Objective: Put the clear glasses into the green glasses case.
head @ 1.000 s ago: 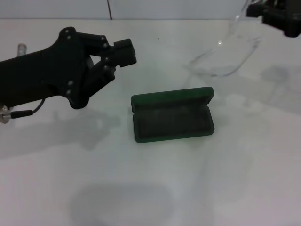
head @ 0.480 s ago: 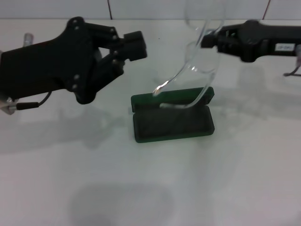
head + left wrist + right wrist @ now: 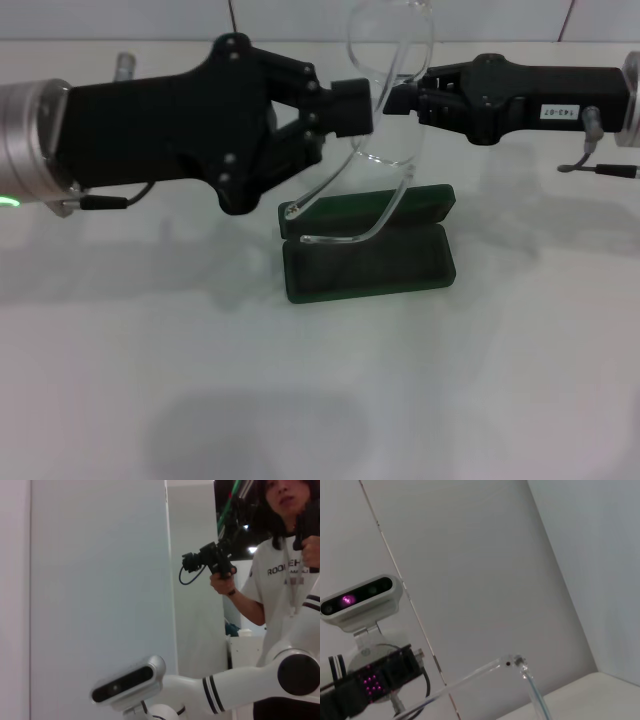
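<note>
The clear glasses [image 3: 395, 140] hang in the air over the green glasses case [image 3: 366, 264], and my right gripper [image 3: 405, 100] is shut on their frame. Their thin arms dangle down to just above the case's open, dark-lined tray. The case lies open on the white table with its lid [image 3: 365, 208] raised at the back. My left gripper [image 3: 357, 105] comes in from the left with its fingers together, its tip right beside the lens edge. In the right wrist view one clear arm and hinge of the glasses [image 3: 512, 661] cross the picture. The left wrist view shows none of these things.
The white table [image 3: 300, 400] stretches in front of and beside the case. A person holding a camera [image 3: 280, 580] stands off the table, seen in the left wrist view. The robot's left wrist camera [image 3: 360, 600] shows in the right wrist view.
The right gripper has carried the glasses left from the far right corner to above the case. The left gripper has moved right and up toward the lens.
</note>
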`<action>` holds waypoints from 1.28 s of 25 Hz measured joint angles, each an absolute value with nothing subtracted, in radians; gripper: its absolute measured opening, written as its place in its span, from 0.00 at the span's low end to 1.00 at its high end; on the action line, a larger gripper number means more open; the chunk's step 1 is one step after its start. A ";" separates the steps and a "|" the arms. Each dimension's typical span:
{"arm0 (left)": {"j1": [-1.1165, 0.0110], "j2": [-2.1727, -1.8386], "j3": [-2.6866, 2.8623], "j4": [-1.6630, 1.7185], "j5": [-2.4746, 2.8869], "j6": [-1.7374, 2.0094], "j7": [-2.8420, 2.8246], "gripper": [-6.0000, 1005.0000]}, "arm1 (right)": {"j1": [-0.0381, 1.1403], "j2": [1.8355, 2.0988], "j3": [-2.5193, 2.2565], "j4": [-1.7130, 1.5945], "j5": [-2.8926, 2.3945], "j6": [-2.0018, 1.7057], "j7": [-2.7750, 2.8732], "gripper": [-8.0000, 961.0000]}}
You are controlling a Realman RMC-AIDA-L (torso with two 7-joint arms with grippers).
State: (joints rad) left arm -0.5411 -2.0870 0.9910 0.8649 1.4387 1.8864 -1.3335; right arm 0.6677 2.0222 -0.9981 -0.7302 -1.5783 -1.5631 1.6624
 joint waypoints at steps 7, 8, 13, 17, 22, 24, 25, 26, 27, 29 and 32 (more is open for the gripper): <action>-0.545 -2.089 1.014 0.853 1.441 1.875 -1.326 0.06 | 0.676 2.025 -1.003 -0.713 -1.562 -1.546 1.649 0.12; -0.543 -2.089 1.015 0.853 1.441 1.875 -1.326 0.06 | 0.676 2.026 -1.006 -0.712 -1.559 -1.543 1.648 0.12; -0.541 -2.089 1.017 0.853 1.438 1.874 -1.325 0.06 | 0.681 2.026 -1.031 -0.711 -1.552 -1.538 1.647 0.12; -0.546 -2.089 1.017 0.853 1.440 1.861 -1.325 0.06 | 0.685 2.025 -1.050 -0.709 -1.552 -1.538 1.647 0.12; -0.548 -2.088 1.020 0.851 1.447 1.843 -1.317 0.06 | 0.687 2.025 -1.051 -0.709 -1.548 -1.541 1.647 0.12; -0.548 -2.088 1.021 0.850 1.453 1.832 -1.312 0.06 | 0.687 2.025 -1.051 -0.709 -1.540 -1.548 1.646 0.12; -0.548 -2.088 1.023 0.849 1.456 1.823 -1.310 0.06 | 0.688 2.024 -1.051 -0.709 -1.538 -1.551 1.644 0.12; -0.548 -2.088 1.027 0.846 1.459 1.814 -1.307 0.06 | 0.690 2.024 -1.051 -0.709 -1.537 -1.552 1.643 0.12; -0.548 -2.088 1.032 0.843 1.460 1.808 -1.302 0.06 | 0.690 2.024 -1.051 -0.709 -1.537 -1.552 1.643 0.12; -0.550 -2.088 1.044 0.833 1.460 1.793 -1.287 0.06 | 0.695 2.024 -1.069 -0.709 -1.530 -1.553 1.643 0.12; -0.552 -2.088 1.051 0.822 1.460 1.772 -1.269 0.06 | 0.702 2.024 -1.089 -0.709 -1.520 -1.554 1.642 0.12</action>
State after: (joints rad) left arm -0.5515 -2.0877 1.0507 0.8225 1.4605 1.7721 -1.2691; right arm 0.7015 2.0243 -1.0891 -0.7087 -1.5196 -1.5543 1.6420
